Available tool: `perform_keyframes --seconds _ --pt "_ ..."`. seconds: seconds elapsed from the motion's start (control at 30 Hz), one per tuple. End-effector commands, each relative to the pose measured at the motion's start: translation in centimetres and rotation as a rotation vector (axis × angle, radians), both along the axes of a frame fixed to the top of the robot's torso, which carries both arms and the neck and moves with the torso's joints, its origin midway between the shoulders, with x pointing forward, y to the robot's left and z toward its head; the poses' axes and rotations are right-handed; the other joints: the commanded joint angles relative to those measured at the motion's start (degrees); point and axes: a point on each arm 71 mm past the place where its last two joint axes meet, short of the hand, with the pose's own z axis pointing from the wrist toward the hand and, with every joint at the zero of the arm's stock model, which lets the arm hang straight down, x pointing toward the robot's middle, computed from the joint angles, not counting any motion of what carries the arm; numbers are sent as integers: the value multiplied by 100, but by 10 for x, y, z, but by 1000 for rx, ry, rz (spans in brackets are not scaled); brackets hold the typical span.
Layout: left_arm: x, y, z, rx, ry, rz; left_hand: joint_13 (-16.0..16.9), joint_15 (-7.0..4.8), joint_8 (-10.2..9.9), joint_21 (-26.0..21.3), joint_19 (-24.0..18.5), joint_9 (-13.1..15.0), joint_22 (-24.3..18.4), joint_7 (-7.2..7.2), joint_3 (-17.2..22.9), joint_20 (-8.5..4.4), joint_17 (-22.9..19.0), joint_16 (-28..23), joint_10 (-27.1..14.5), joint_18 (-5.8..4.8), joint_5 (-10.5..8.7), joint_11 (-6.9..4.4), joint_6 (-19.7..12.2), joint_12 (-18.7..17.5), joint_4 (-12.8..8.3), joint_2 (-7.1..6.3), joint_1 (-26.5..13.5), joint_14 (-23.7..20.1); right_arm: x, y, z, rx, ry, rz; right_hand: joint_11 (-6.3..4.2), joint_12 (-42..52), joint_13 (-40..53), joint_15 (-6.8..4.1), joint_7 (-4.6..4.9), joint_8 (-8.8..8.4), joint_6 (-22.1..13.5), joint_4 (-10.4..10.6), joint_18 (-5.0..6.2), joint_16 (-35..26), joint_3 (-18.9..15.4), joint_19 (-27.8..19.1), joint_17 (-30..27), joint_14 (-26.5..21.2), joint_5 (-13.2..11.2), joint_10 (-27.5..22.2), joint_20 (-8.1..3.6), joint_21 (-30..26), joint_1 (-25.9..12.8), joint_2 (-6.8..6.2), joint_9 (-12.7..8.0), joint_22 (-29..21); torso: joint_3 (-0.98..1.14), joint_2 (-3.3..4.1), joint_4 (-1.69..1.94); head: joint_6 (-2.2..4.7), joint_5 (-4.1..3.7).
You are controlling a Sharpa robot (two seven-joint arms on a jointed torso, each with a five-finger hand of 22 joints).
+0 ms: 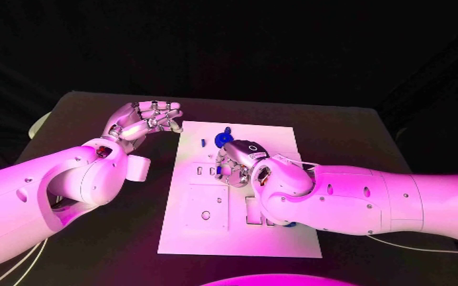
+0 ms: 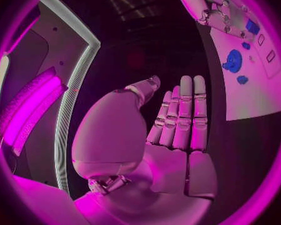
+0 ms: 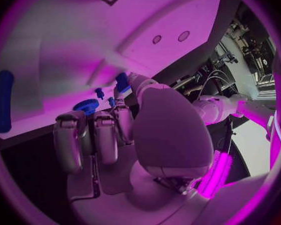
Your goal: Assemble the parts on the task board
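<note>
The right hand (image 1: 241, 163) is down over the middle of the white task board (image 1: 196, 233), its fingers curled toward the plate. In the right wrist view its fingertips (image 3: 123, 92) close around a small blue part (image 3: 122, 80) and keep it above the board, so this hand is holding that piece. Just beyond those fingertips sits a round blue gear-like part (image 3: 85, 106), with a small blue peg (image 3: 99, 91) standing beside it, both on the board and apart from the hand. Farther from the hand, toward the board's edge, lies a long blue bar (image 3: 3, 107) flat on the plate.

From the head camera the round blue part (image 1: 225, 138) shows just past the right hand, on the side away from the robot, and a tiny blue piece (image 1: 203, 142) lies between it and the left hand.

The left hand (image 1: 148, 119) hovers off the board, over the black table (image 1: 86, 110) beside the board's far corner. Its fingers are straight and side by side (the left wrist view shows the palm bare), holding nothing. From that wrist the board (image 2: 253, 97) lies beyond the fingertips (image 2: 190, 87), carrying the round blue part (image 2: 233, 61) and a smaller blue piece (image 2: 242, 79) next to it.
</note>
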Motion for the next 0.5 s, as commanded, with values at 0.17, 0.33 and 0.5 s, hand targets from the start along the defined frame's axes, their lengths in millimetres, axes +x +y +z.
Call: perform_keyframes --seconds 0.17,0.33,0.5 --pt "0 -2 1 -10 -4 -17 -1 4 -20 29 -38 0 6 54 -12 1 6 30 -21 33 19 4 -46 4 31 12 -54 -31 -1 1 -1 -17 1 14 25 -69 484 5 30 -35 -116 7 -82 -28 -101 599 1369 564 -14 -26 -28 31 -94 -30 -28 1509 -2 -1 -2 14 0" --pt "0 -2 1 -10 -4 -17 -1 4 -20 29 -38 0 6 54 -12 1 6 30 -21 33 19 4 -46 4 31 12 -54 -31 -1 1 0 -3 -9 18 77 -263 354 49 87 -125 -306 18 -82 -43 -267 599 1345 558 -120 -157 7 31 -146 -87 -88 1509 -1 0 -1 18 -1" --pt "0 -1 1 -9 -3 -16 -1 4 -20 29 -38 0 6 54 -12 1 6 30 -21 33 19 4 -46 4 31 12 -54 -31 -1 2 1 19 -24 17 107 -355 289 78 113 -172 -414 34 -82 -52 -504 599 1333 554 -363 -224 38 31 -237 -87 -135 1509 -2 0 -2 25 -11"
